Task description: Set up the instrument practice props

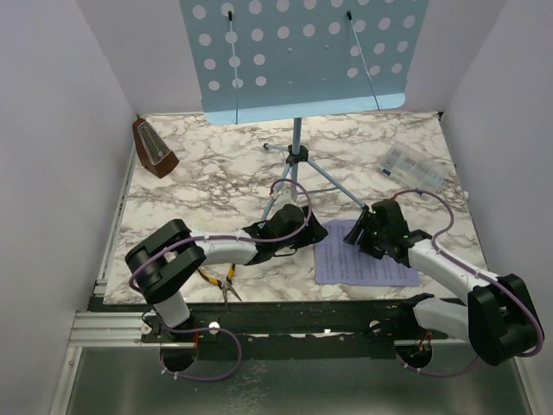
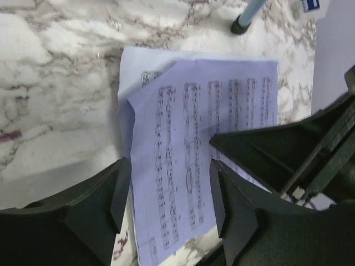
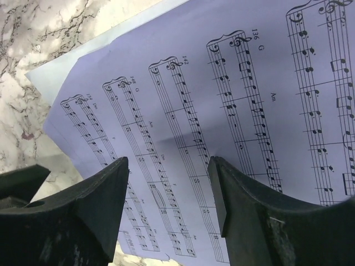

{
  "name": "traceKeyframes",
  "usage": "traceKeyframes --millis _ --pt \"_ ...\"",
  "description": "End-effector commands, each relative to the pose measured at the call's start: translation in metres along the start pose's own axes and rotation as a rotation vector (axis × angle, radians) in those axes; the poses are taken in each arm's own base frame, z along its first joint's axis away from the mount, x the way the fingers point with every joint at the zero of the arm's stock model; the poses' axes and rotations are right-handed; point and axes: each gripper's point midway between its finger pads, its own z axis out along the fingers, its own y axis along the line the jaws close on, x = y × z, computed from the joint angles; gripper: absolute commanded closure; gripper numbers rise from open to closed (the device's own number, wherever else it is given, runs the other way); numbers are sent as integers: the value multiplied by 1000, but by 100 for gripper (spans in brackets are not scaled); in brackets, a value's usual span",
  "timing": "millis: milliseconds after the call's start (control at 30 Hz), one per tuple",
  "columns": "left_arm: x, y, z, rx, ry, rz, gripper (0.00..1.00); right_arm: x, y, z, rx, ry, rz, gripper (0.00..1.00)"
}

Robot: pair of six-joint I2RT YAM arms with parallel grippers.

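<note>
**Both grippers over the sheet of music, which lies flat in front of the music stand.**

The metronome sits left of the music stand. The left gripper, jaws spread, straddles the sheet's left edge, in front of the music stand. The right gripper, jaws also spread, hovers over the sheet's middle. The paper looks buckled at its left edge. If the jaws close unevenly or pull against each other, it could crease, tear or slip free.
</note>
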Motion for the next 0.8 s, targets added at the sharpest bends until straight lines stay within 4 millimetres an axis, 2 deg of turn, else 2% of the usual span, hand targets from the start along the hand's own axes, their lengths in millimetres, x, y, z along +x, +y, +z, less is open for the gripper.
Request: traceKeyframes --millis 0,100,300,600,767 --pt "-3 -9 16 40 48 -53 36 7 -3 4 -6 24 -9 34" --pt "-3 -10 24 41 60 -47 38 10 -2 3 -18 35 -12 33" --pt "-5 1 34 4 49 -67 38 12 -2 2 -26 41 -18 34" --pt "-26 1 17 -48 -143 21 38 12 0 0 -39 41 -17 34" --pt "-36 12 18 -99 -217 40 29 13 1 1 -43 51 -21 35"
